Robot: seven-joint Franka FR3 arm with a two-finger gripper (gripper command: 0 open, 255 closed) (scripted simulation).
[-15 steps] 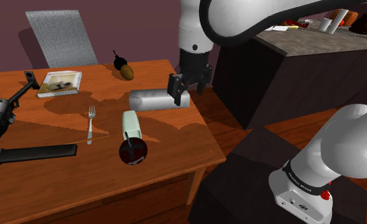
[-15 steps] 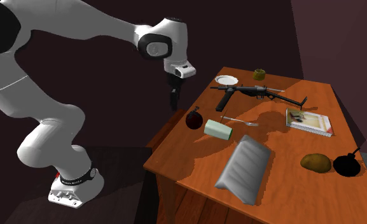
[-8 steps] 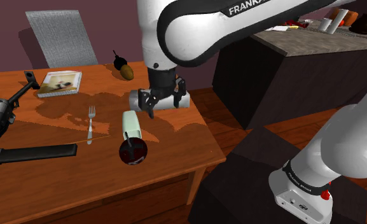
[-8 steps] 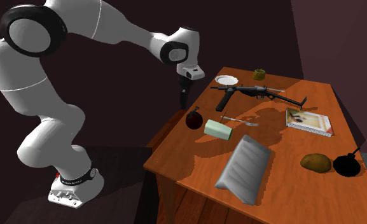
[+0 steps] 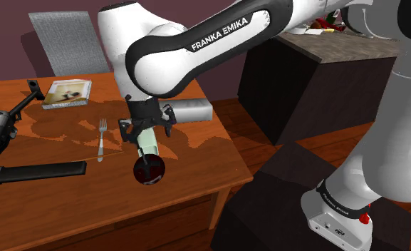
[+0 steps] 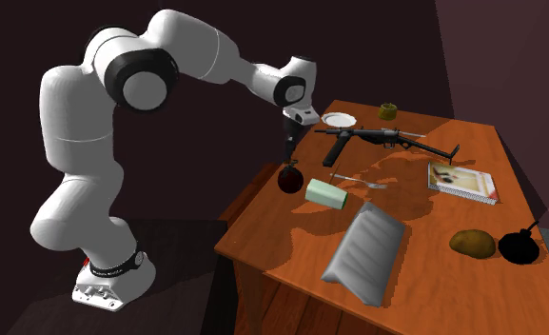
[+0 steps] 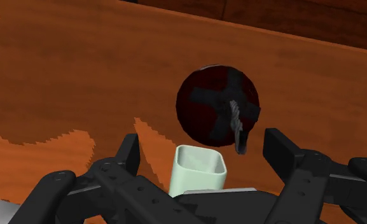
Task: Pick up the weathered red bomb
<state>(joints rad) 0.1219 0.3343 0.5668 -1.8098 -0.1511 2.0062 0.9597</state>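
Now | gripper (image 5: 152, 133) shifted toward 8 o'clock in shoulder view, over pale green cup (image 5: 147, 140) | dark red bomb (image 5: 148, 171) at its 6 o'clock | fingers wide apart, empty

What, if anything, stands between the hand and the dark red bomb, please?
A pale green box lies below the open hand; the dark red bomb sits just beyond the box's end, so the hand likely must shift past it.
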